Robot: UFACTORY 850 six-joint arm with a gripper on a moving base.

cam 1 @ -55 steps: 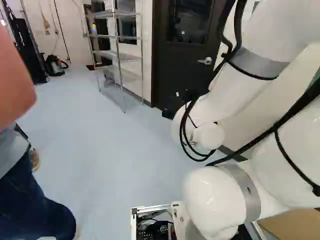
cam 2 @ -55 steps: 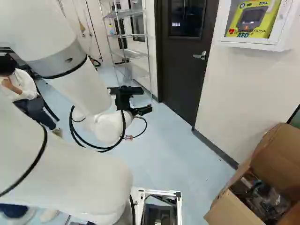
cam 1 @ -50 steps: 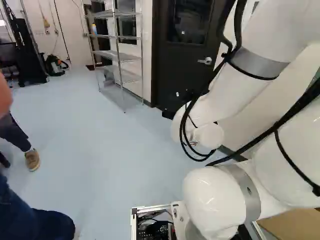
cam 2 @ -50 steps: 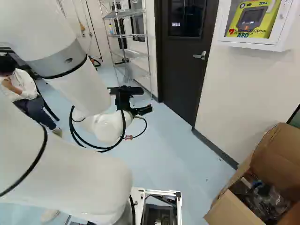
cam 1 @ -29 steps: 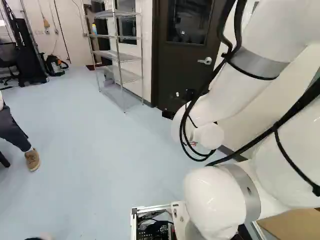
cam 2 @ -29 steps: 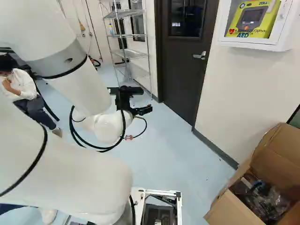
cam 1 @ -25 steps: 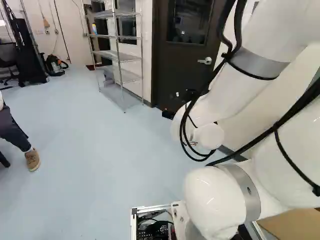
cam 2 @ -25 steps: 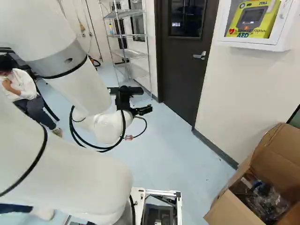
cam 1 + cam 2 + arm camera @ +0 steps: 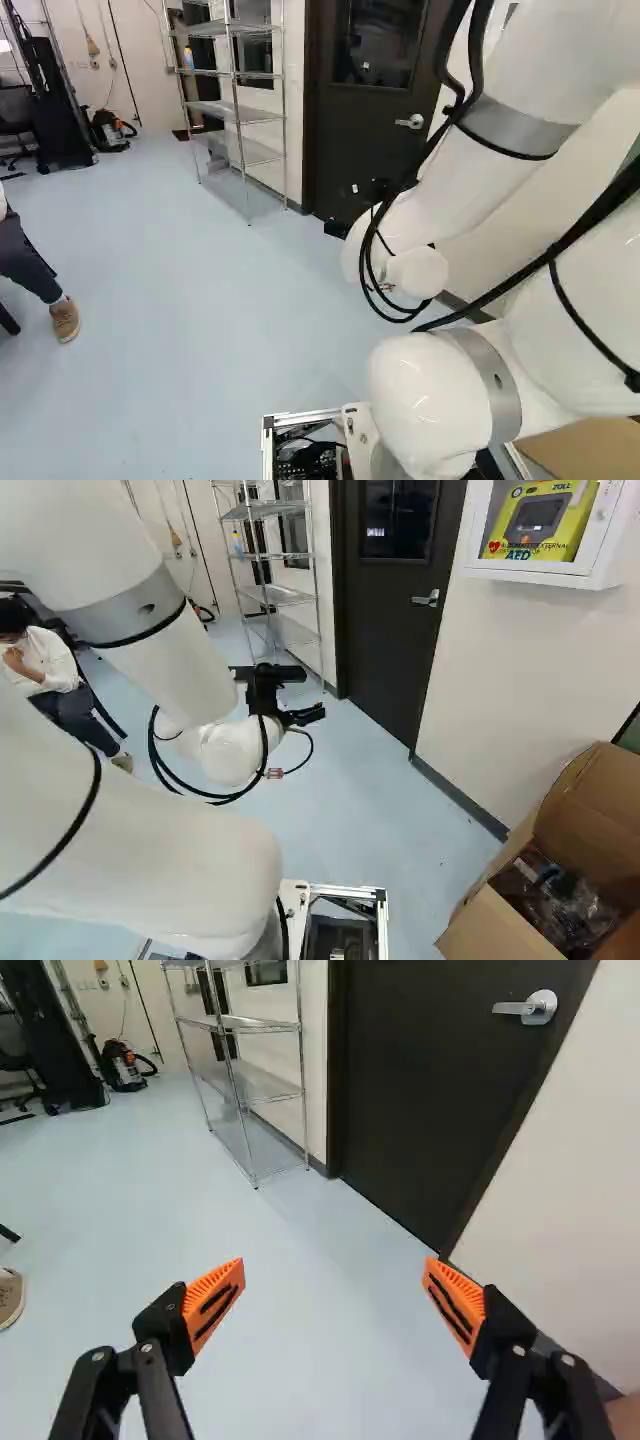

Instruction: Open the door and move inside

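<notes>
Black claw (image 9: 335, 1263), spread and empty, held apart from the shut door (image 9: 430, 1080), presumably for clearance before reaching; silver lever (image 9: 541, 1007), level and untouched near the door's edge beside the wall (image 9: 545, 1220), likely for leverage.

I see pale blue floor (image 9: 200, 250) carrying a wire rack (image 9: 235, 110) and, farther back, a vacuum cleaner (image 9: 123, 1068). At the right base view's right, an open cardboard box (image 9: 488, 926) seems to stand there too.

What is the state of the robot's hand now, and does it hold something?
Hand: open, holding nothing; its two fingers stand wide apart.
</notes>
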